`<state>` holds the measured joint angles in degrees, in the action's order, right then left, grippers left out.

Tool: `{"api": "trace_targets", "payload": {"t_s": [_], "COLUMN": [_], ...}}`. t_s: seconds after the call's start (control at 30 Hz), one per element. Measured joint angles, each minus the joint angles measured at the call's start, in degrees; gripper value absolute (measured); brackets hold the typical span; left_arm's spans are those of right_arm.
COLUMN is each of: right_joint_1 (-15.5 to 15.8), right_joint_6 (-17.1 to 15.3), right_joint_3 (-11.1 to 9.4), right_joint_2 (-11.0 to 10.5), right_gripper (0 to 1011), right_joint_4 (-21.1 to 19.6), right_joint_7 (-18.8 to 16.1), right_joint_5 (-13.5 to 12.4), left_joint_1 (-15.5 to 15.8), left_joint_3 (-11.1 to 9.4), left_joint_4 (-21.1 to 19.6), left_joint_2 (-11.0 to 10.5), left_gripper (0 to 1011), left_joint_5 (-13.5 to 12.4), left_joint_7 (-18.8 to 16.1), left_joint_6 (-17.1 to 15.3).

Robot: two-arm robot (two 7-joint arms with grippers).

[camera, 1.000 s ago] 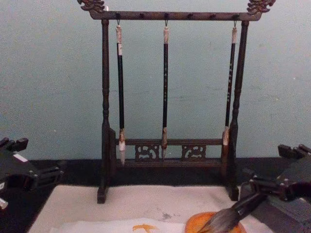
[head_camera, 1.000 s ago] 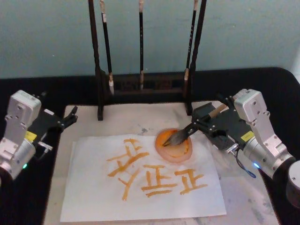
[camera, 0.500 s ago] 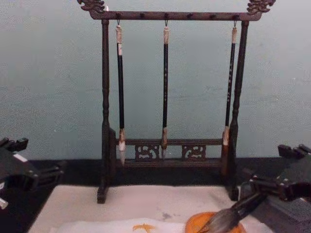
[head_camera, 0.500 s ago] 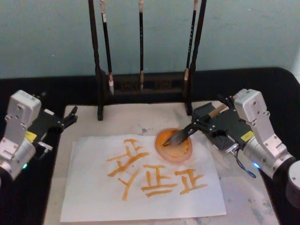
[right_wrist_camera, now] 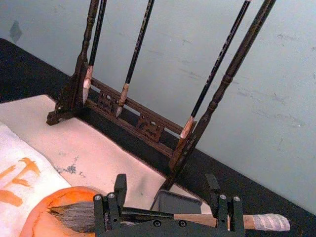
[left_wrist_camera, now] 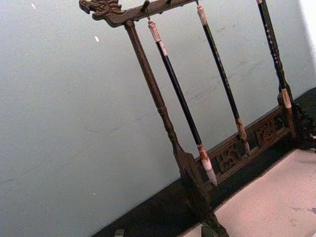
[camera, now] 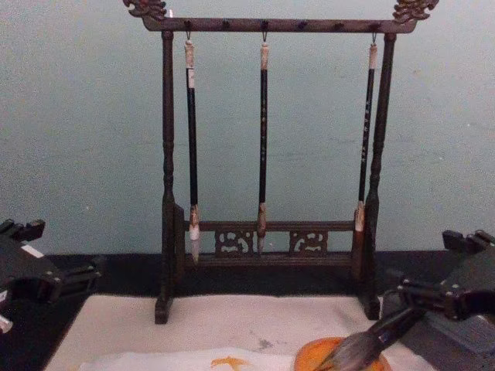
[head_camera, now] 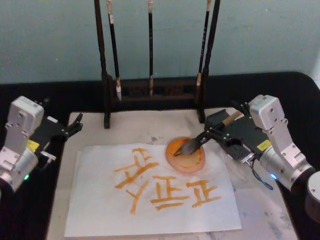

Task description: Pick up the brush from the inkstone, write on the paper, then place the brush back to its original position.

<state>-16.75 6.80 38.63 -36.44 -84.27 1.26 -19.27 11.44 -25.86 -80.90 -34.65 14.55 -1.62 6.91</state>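
1. On the table [head_camera: 30, 220] lies the mat [head_camera: 135, 127], with the paper [head_camera: 100, 215] on its near half, already covered in orange characters. We judge the writing done and the brush returned.
2. The rack [head_camera: 106, 75] stands along the mat's far edge with thin brushes hanging from it.
3. Our left gripper [head_camera: 75, 123] is parked at the mat's far left corner; its fingers stand open.
4. Our right gripper [head_camera: 214, 134] sits at the mat's right edge, open over the brush [head_camera: 200, 140] at its dark ferrule.
5. The inkstone [head_camera: 185, 154] lies on the paper's far right corner. The brush lies at rest, bristles on the inkstone.
6. To finish well, we should leave the brush at rest, without flicking ink.
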Motion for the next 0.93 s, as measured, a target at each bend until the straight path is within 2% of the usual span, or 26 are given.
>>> {"api": "trace_targets", "payload": {"t_s": [0.93], "right_joint_1": [0.0], "right_joint_6": [0.0], "right_joint_3": [0.0], "right_joint_2": [0.0], "right_gripper": [1000], "right_joint_4": [0.0], "right_joint_7": [0.0], "right_joint_5": [0.0], "left_joint_1": [0.0], "left_joint_3": [0.0], "left_joint_4": [0.0], "left_joint_2": [0.0], "left_gripper": [1010], "left_joint_5": [0.0], "left_joint_7": [0.0], "left_joint_6": [0.0]}}
